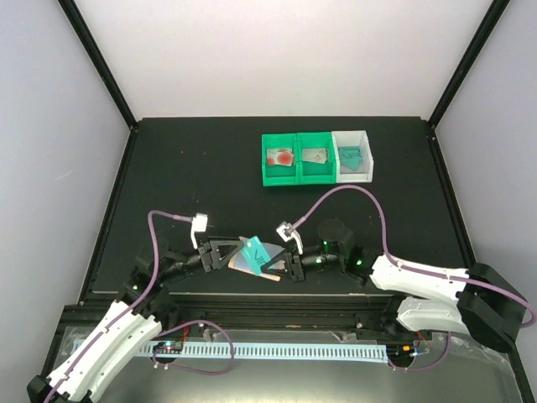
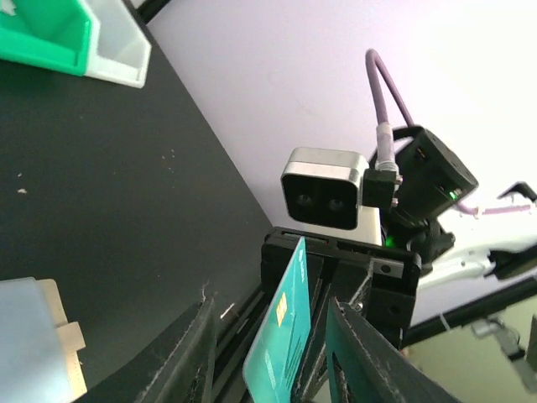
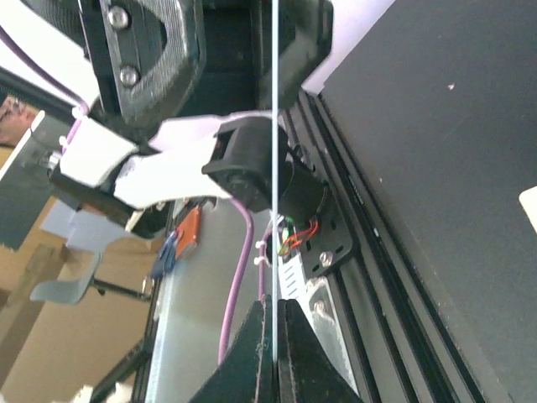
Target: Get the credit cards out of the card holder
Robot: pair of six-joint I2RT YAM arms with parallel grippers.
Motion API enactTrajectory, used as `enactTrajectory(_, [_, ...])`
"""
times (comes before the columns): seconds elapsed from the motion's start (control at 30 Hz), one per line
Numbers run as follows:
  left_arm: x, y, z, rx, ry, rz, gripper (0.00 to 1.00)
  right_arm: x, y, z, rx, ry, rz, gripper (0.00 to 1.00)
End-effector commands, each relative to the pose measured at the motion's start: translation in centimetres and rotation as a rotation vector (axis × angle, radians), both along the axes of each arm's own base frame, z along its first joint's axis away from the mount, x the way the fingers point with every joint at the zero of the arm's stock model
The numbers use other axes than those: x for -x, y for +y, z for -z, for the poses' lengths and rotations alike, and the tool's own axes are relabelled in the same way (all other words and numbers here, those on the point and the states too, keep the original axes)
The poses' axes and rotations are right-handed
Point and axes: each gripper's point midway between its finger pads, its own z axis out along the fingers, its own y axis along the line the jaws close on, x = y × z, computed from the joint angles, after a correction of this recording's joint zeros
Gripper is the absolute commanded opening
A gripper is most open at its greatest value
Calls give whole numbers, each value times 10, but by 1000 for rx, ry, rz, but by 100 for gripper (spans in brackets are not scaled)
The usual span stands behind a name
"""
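Near-middle of the table, we see the right gripper (image 3: 273, 327) pinching the teal card (image 1: 252, 248) by its edge, while the left gripper (image 2: 273, 369) has its jaws apart around it, gripping nothing. Looks to us like a handoff toward the far bins (image 1: 317, 157). The card holder (image 2: 29, 336) lies flat beside the left gripper.

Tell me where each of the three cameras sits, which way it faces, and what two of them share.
Top external: above and behind the arms, looking down on the black table; both arms show, left gripper facing right gripper.
Left wrist: on the left arm, facing the right gripper; its own open fingers flank the teal card.
Right wrist: on the right arm, facing the left gripper; its own fingers pinch that card, seen edge-on.
Shared: both wrist views show the teal card.
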Motion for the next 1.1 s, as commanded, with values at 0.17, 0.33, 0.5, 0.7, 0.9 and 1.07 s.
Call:
enactTrajectory(0.17, [41, -7, -15, -170, -152, 241, 33, 40, -24, 2, 43, -94, -203, 1])
enactTrajectory(0.33, [49, -11, -11, -167, -143, 316, 37, 47, -26, -5, 19, -103, -248, 1])
enactTrajectory(0.5, [52, -14, -7, -165, -125, 358, 44, 47, -22, -8, 12, -95, -271, 1])
enactTrajectory(0.7, [55, -17, -2, -144, -105, 394, 39, 47, -18, -10, 3, -89, -286, 1])
enactTrajectory(0.9, [59, -19, -5, -121, -99, 433, 2, 44, -16, -8, 14, -87, -276, 3])
enactTrajectory(1.07, [58, -20, -8, -114, -100, 433, 2, 39, -17, -6, 30, -91, -233, 9])
